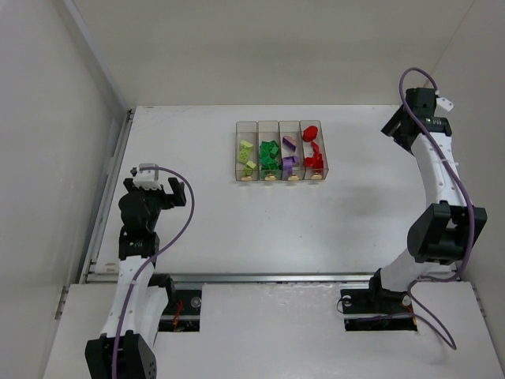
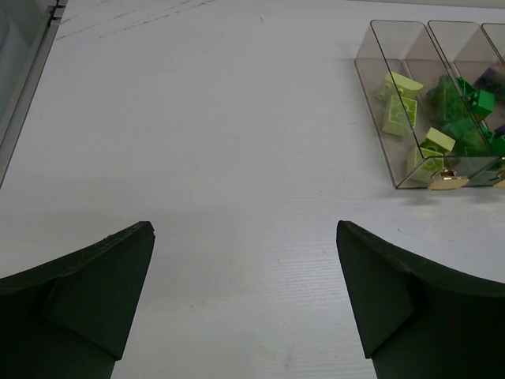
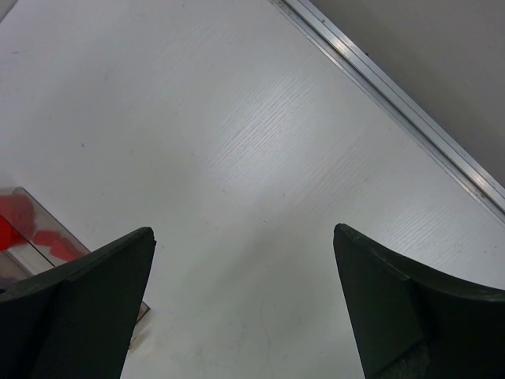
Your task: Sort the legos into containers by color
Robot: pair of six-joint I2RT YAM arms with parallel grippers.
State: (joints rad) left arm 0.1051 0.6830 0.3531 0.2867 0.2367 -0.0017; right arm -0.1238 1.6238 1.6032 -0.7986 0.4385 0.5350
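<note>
Seen from above, at twelve o'clock from the middle of the white table: the containers, four clear bins joined in one row, gold dots at the near ends. Along the row from nine o'clock to three o'clock: yellow-green legos, green legos, purple legos, red legos, one colour to each bin, all inside the walls.

Left gripper: at nine o'clock of the table, well apart from the containers. Jaws released, spread wide over bare white surface, grasping nothing. At two o'clock in its wrist view: the yellow-green and green legos lying loosely in their bins.

Right gripper: at two o'clock of the table, off to the three o'clock side of the containers and apart from them. Jaws released too, wide and empty above the table. At eight o'clock in its wrist view: a corner of the end bin with red legos, partly hidden behind one fingertip. From twelve to three o'clock there: a metal rail along the table edge.
</note>
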